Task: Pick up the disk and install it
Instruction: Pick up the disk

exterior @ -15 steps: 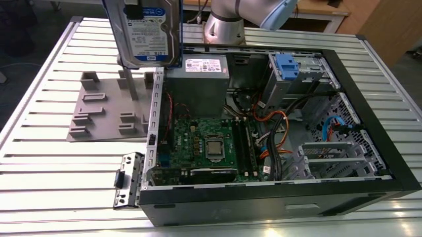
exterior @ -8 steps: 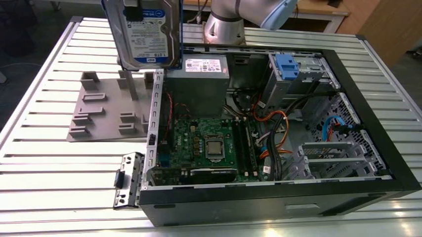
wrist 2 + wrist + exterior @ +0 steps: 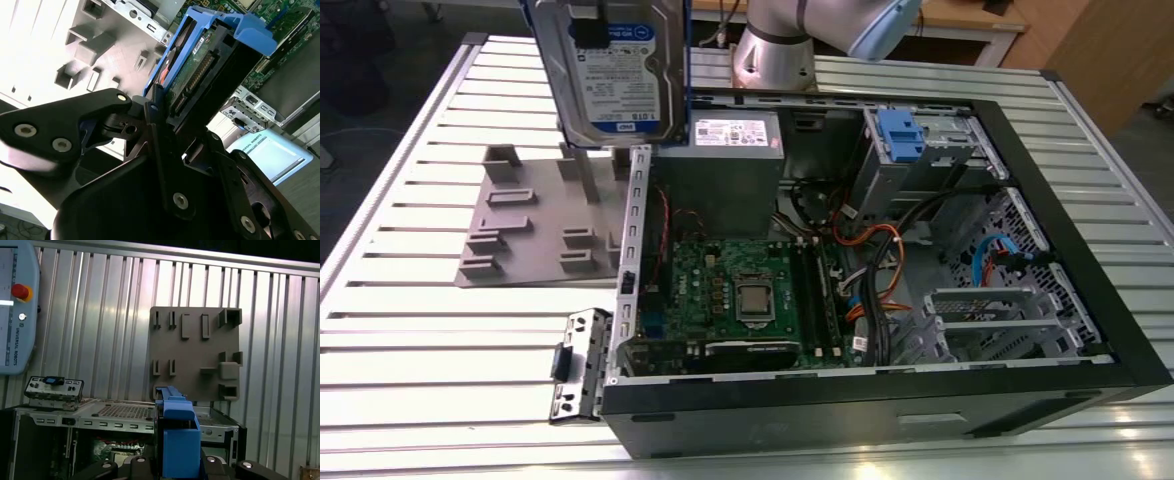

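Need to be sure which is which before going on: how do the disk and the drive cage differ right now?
The disk hangs upright in the air, clamped in the gripper; the cage sits inside the case. The disk is a flat slab with a white-and-blue label; the cage is a boxy grey metal frame. Both carry blue plastic.

Disk (image 3: 620, 70): silver metal, white & blue label; blue plastic frame and green circuit board in the second wrist view. Hand (image 3: 172, 125) black w/ silver screws. Bench (image 3: 400, 330) silver, ribbed in parallel slats. Fixture plate (image 3: 520, 230) plain grey. PC case (image 3: 881, 410) black; motherboard (image 3: 740, 285) green; cables (image 3: 897, 250) orange; drive cage (image 3: 901, 130) front blue. Pendant (image 3: 15, 315) pale blue, 1 red button.
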Robot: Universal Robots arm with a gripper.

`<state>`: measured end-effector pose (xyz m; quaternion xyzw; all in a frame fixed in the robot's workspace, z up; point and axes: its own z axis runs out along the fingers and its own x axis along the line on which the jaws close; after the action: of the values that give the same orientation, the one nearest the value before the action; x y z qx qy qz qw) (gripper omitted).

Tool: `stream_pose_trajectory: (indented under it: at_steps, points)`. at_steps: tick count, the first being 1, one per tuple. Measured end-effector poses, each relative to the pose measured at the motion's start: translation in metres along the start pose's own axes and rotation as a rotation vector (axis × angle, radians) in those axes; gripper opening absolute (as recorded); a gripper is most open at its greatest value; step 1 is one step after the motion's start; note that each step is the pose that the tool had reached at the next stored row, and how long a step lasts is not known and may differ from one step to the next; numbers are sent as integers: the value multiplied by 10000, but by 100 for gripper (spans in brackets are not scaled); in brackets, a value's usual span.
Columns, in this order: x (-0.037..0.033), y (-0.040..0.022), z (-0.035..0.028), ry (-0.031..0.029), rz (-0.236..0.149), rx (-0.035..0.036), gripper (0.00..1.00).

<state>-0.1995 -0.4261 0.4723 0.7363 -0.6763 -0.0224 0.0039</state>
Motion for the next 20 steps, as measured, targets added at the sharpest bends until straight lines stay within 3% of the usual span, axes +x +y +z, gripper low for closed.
stream_pose_trajectory:
  at_steps: [4,20]
  points:
    - [55,-78,7,0,2,-9,36]
    - [150,-730,31,-6,2,-66,36]
